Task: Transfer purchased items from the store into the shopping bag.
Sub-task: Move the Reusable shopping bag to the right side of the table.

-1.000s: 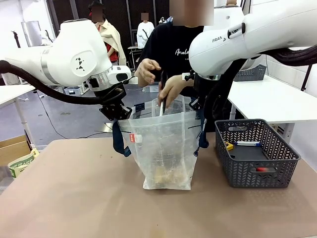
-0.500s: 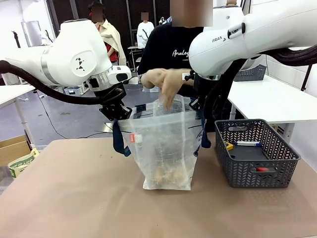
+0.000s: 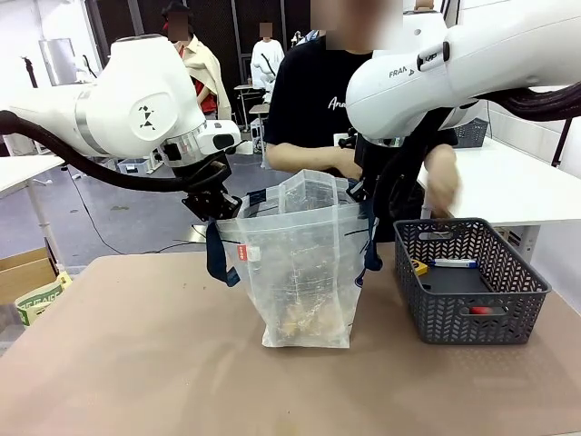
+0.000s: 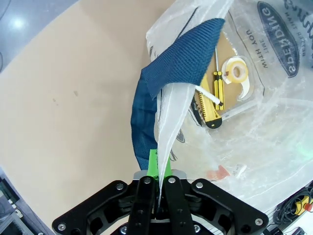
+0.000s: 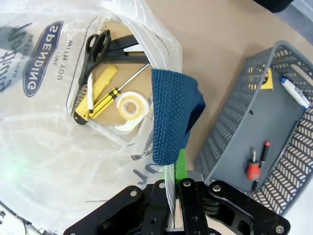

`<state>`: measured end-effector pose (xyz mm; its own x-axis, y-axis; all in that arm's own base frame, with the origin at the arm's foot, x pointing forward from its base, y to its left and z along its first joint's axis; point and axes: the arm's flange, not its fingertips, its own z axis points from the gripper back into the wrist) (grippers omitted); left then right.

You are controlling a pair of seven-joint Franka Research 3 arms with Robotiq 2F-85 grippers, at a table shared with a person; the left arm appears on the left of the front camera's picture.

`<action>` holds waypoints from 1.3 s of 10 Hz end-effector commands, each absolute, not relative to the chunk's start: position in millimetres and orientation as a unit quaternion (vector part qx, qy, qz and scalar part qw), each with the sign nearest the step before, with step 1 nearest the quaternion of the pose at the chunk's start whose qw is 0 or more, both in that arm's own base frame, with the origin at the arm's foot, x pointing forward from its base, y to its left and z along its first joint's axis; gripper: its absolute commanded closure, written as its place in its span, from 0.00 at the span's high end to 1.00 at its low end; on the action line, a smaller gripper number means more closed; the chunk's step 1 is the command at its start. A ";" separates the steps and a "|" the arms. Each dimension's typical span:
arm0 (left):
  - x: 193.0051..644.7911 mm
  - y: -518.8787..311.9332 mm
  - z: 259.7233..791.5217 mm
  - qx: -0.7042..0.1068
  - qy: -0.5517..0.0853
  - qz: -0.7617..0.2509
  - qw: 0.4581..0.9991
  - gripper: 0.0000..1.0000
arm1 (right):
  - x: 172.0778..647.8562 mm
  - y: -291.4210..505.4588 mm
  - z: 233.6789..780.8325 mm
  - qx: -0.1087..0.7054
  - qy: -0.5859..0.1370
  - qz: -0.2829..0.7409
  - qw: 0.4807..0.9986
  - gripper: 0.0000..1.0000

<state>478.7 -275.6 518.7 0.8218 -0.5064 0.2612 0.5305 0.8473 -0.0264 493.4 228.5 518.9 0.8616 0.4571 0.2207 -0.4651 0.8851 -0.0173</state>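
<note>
right wrist view: right gripper (image 5: 175, 185) is pinching the shopping bag (image 5: 49, 161); some items (image 5: 129, 106) are lying inside, three waiting in the basket (image 5: 220, 132) at 3 o'clock.

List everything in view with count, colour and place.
translucent white plastic shopping bag: one, navy straps, table middle
dark grey lattice plastic basket: one, right of bag
black-handled scissors: one, inside bag
yellow-black screwdriver: one, inside bag
pale tape roll: one, inside bag
yellow box: one, in basket
white marker: one, blue cap, in basket
red-black screwdriver: one, in basket
tan table: one, underneath
person's hand: one, above basket
left gripper: black, shut on bag rim
right gripper: black, shut on bag rim
</note>
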 end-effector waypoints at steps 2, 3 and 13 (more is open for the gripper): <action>479.0 -275.0 518.5 -0.048 -0.126 -0.265 0.955 0.00 | 493.7 227.7 519.0 0.018 -0.110 0.238 0.965 0.00; 479.0 -275.0 518.5 -0.048 -0.126 -0.265 0.955 0.00 | 493.7 227.7 519.0 0.018 -0.110 0.238 0.965 0.00; 479.0 -275.0 518.5 -0.048 -0.126 -0.265 0.955 0.00 | 493.7 227.7 519.0 0.018 -0.110 0.238 0.965 0.00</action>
